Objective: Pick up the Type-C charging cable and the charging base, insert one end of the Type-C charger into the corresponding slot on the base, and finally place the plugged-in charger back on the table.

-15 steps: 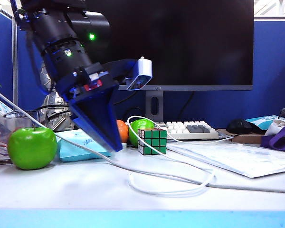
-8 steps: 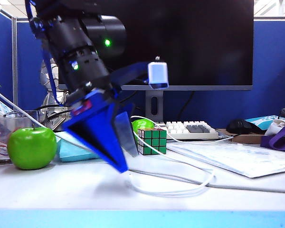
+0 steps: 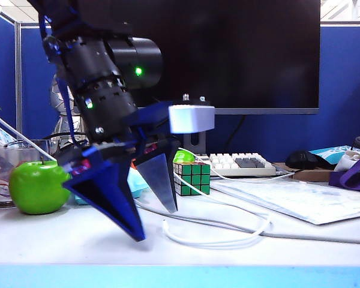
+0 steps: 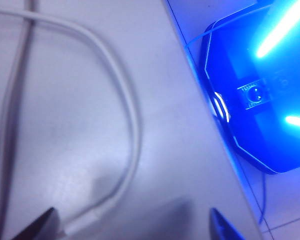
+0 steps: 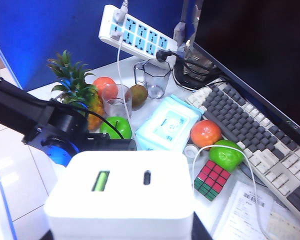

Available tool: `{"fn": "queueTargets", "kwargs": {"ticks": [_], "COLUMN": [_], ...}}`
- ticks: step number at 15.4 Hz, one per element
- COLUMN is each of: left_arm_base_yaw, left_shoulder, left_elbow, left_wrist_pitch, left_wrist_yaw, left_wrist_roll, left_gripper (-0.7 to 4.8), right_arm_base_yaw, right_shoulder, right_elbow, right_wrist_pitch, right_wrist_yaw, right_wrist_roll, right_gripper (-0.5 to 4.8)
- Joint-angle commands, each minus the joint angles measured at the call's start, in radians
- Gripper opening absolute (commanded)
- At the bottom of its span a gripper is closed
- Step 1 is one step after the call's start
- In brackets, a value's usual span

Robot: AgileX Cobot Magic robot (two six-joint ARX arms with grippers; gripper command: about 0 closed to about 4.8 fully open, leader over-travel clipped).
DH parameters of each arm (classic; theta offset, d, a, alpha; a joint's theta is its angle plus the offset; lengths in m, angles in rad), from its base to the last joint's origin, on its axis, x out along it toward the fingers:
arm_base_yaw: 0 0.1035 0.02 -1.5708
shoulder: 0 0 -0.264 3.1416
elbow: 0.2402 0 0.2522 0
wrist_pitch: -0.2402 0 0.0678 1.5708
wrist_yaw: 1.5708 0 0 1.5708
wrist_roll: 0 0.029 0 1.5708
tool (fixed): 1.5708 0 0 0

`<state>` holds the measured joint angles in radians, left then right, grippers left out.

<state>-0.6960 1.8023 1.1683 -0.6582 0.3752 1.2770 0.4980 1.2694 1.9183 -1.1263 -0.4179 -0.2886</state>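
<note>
The left gripper (image 3: 150, 219) has descended, jaws spread wide, over the Type-C charging cable (image 3: 228, 243) looped on the table (image 3: 78, 249) beside the Rubik's cube (image 3: 192, 178). The right gripper, out of frame, holds the charging base (image 5: 120, 195) aloft; no legible markings

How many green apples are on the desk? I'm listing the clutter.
2: one green apple near the desk's left end, another behind the cube. Others may be hidden.

Green apple (image 3: 37, 186) sitting at left edge w/ Rubik's cube (image 3: 192, 178) mid-desk; keyboard (image 3: 240, 164) lying under black monitor (image 3: 228, 54); pineapple (image 5: 76, 89), power strip (image 5: 141, 34) showing behind.
</note>
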Motion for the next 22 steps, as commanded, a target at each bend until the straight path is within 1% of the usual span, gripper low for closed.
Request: {"fn": "queueTargets", "kwargs": {"ticks": [1,2,3,5,6,7,9,10,11,12,13,15,16,17,18,19,20,21,22], "left_arm_base_yaw": [-0.001,0.0,0.0,0.0,0.0,0.0,0.0,0.0,0.0,0.0,0.0,0.0,0.0,0.0,0.001,0.001,0.001,0.002,0.004], "left_shoulder": [0.036,0.067,0.069,0.074,0.074,0.074,0.073,0.073,0.07,0.058,0.045,0.025,0.022,0.022,0.022,0.022,0.022,0.021,0.022], "left_elbow": [0.001,0.001,0.001,0.001,0.001,0.001,0.001,0.001,0.003,0.004,0.004,0.009,0.03,0.037,0.041,0.04,0.041,0.041,0.04], "left_wrist_pitch": [0.047,0.069,0.07,0.073,0.073,0.074,0.074,0.073,0.073,0.081,0.093,0.107,0.126,0.152,0.317,0.407,0.488,0.491,0.416], "left_wrist_yaw": [0.003,-0.026,-0.04,-0.041,-0.042,-0.042,-0.042,-0.04,-0.033,0.0,0.045,0.192,0.313,0.351,0.357,0.304,0.269,0.319,0.319], "left_wrist_roll": [0.01,0.01,0.01,0.005,0.003,-0.019,-0.033,-0.037,-0.049,-0.115,-0.189,-0.317,-0.431,-0.497,-0.824,-1.009,-1.11,-0.947,-0.841], "left_gripper": [3.93,3.23,2.74,2.04,1.63,1.13,0.8,0.77,0.51,0.43,-0.07,-0.06,-0.06,-0.06,-0.06,-0.06,-0.06,0.41,1.4], "right_arm_base_yaw": [0.002,0.002,0.002,0.002,0.002,0.002,0.002,0.002,0.002,0.002,0.002,0.002,0.002,0.002,0.002,0.002,0.002,0.002,0.002], "right_shoulder": [-0.006,-0.01,-0.01,-0.011,-0.011,-0.011,-0.011,-0.011,-0.011,-0.011,-0.011,-0.011,-0.011,-0.011,-0.011,-0.011,-0.013,-0.013,-0.012], "right_elbow": [0.006,0.006,0.006,0.006,0.006,0.006,0.006,0.006,0.006,0.006,0.006,0.006,0.006,0.006,0.006,0.006,0.006,0.006,0.006], "right_wrist_pitch": [0.022,0.019,0.02,0.021,0.021,0.021,0.02,0.02,0.02,0.019,0.019,0.02,0.019,0.018,0.001,0.0,0.0,0.001,0.001], "right_wrist_yaw": [-0.007,-0.007,-0.007,-0.007,-0.007,-0.007,-0.007,-0.007,-0.007,-0.007,-0.007,-0.007,-0.007,-0.007,-0.007,-0.007,-0.007,-0.007,-0.007], "right_wrist_roll": [0.0,-0.001,-0.001,-0.001,-0.001,-0.001,-0.001,-0.001,-0.001,-0.001,-0.001,-0.001,0.0,0.0,0.0,0.0,0.0,0.0,0.0], "right_gripper": [-0.01,-0.01,-0.01,-0.01,-0.01,-0.01,-0.01,-0.01,-0.01,-0.01,-0.01,-0.01,-0.01,-0.01,-0.01,-0.01,-0.01,-0.01,-0.01]}}
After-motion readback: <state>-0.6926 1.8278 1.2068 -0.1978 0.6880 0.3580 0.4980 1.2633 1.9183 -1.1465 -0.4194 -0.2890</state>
